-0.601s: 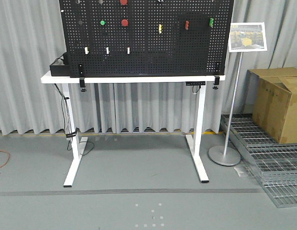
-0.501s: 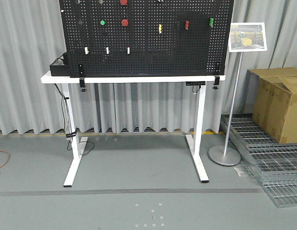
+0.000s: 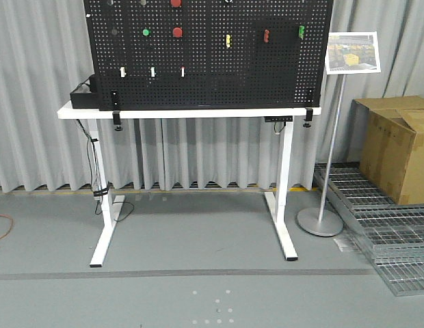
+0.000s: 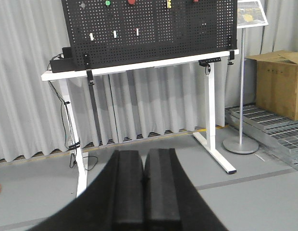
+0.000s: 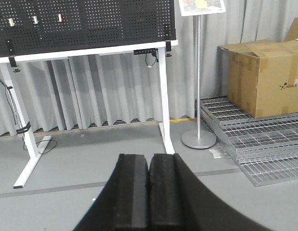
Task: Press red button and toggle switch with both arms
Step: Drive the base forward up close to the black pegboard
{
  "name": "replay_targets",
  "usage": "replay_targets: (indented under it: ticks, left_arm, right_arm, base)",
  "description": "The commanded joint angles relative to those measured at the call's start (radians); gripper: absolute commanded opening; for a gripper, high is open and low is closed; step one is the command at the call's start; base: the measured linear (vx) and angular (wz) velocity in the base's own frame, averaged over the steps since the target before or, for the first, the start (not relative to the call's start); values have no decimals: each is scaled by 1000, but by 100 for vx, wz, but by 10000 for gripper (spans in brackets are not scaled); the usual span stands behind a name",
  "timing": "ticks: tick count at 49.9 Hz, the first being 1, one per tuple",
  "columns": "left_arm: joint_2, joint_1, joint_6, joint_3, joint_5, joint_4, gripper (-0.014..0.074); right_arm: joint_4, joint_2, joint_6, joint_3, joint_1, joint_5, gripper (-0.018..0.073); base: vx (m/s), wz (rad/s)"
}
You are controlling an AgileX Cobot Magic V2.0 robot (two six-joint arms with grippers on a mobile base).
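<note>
A black pegboard (image 3: 212, 82) stands on a white table (image 3: 191, 111) far ahead. Two alike red discs show on it: one red disc (image 3: 177, 32) beside a green button (image 3: 146, 31), and a second red disc (image 3: 176, 3) cut by the top edge. From here I cannot tell which is the larger red button. The toggle switch is too small to pick out; a grey round fitting (image 4: 82, 5) sits left of the green button. My left gripper (image 4: 143, 154) and right gripper (image 5: 149, 156) are both shut, empty, low over the floor, well short of the table.
A sign stand (image 3: 321, 222) is right of the table, with a cardboard box (image 3: 398, 147) on metal grates (image 3: 393, 236) beyond it. A black box (image 3: 82, 98) sits on the table's left end. Cables hang by the left leg (image 3: 102, 205). Grey curtains hang behind.
The board and table sit very slightly further left in the front view. Nothing else differs.
</note>
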Motion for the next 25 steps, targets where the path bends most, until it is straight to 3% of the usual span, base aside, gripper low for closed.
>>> replay_targets:
  ticks: [1,25]
  left_arm:
    - [-15,-1,-4,33,-77,-10,1]
    - [-15,-2,-4,34,-77,-10,1]
  right_arm:
    - [-4,-14,-9,11,-6,-85,-3]
    - [-4,-14,-9,11,-6,-85,-3]
  base:
    - [2,-1]
    - [16,-3]
